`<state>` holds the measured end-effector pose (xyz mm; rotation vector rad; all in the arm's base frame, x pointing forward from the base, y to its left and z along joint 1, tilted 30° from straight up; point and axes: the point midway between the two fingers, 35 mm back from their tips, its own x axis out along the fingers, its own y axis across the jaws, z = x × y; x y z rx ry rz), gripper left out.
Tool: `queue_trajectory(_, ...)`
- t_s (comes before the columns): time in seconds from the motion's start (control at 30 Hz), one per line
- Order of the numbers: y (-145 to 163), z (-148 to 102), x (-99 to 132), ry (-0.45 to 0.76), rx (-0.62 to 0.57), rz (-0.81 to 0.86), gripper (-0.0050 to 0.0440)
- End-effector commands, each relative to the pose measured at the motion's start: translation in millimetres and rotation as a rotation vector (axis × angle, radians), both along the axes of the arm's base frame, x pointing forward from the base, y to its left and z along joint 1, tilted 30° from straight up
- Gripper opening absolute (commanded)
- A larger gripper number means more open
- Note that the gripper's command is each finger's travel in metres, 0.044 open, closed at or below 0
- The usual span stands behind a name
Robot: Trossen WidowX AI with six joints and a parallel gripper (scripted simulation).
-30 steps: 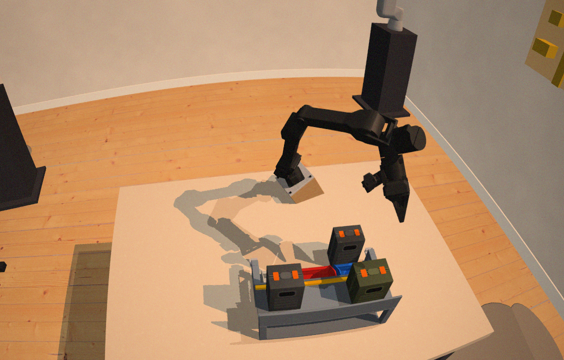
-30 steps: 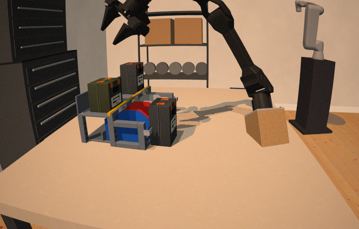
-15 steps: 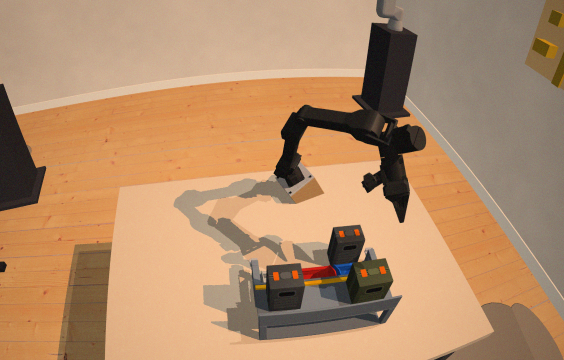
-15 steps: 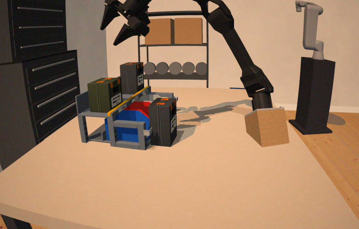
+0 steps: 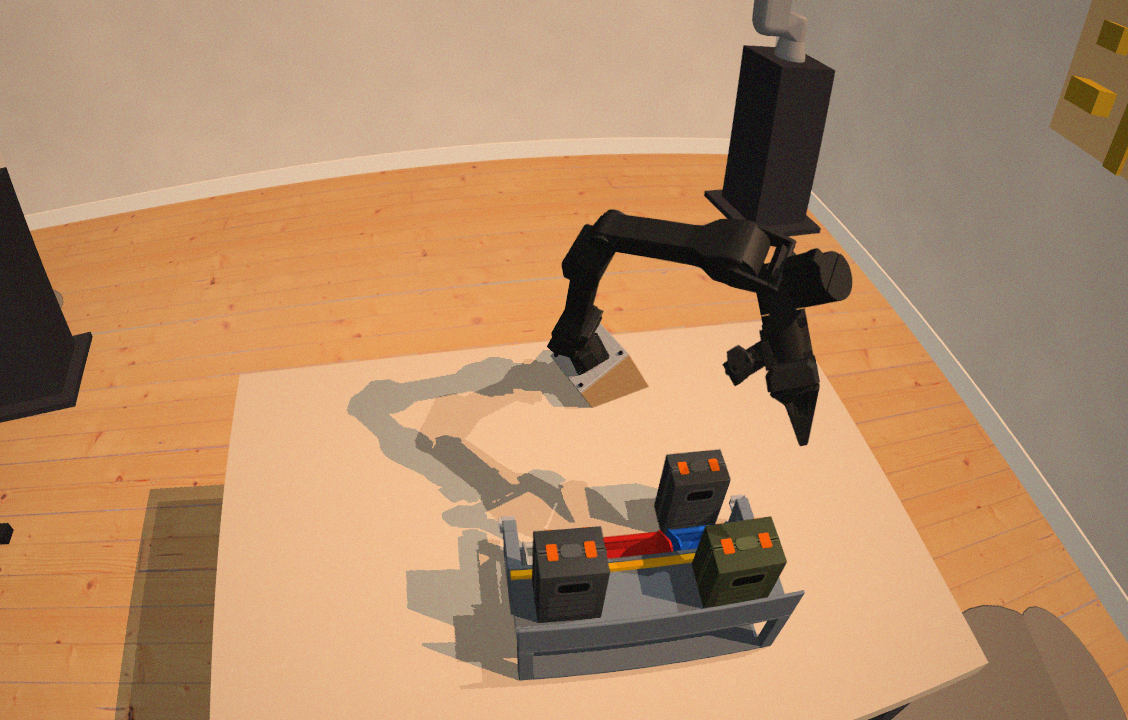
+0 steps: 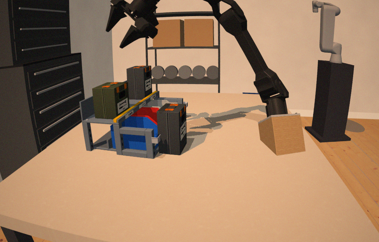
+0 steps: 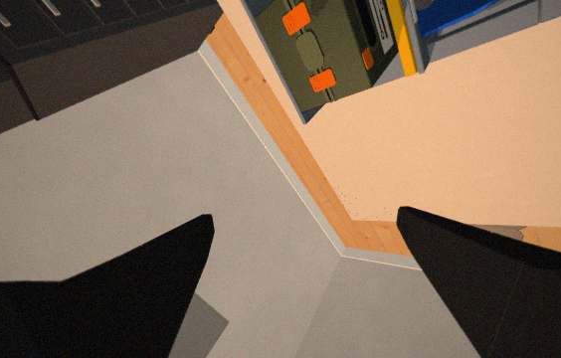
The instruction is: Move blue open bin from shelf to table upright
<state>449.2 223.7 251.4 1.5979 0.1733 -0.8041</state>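
Observation:
The blue open bin (image 6: 134,132) sits inside the low grey shelf (image 5: 640,591), on its lower level next to a red bin (image 6: 145,113). Only its rim shows in the top view (image 5: 686,536), and a blue corner shows in the wrist view (image 7: 452,12). Its parts are hidden. My gripper (image 5: 801,425) is open and empty. It hangs high above the table's right side, well above and apart from the shelf. It also shows in the exterior view (image 6: 118,31) and in the wrist view (image 7: 305,224).
An olive case (image 5: 738,559) and a dark grey case (image 5: 568,573) stand on the shelf top. Another dark grey case (image 5: 692,488) stands behind it. A yellow bar (image 5: 613,564) runs along the shelf. The arm's wooden base block (image 6: 281,133) is at the table's far side. A drawer cabinet (image 6: 28,78) stands beside the table.

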Motion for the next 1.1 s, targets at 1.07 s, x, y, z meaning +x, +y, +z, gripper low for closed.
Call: queue_trajectory(1.07,-33.2,29.9,-0.5,-0.008,-0.042,0.120,0.0440)
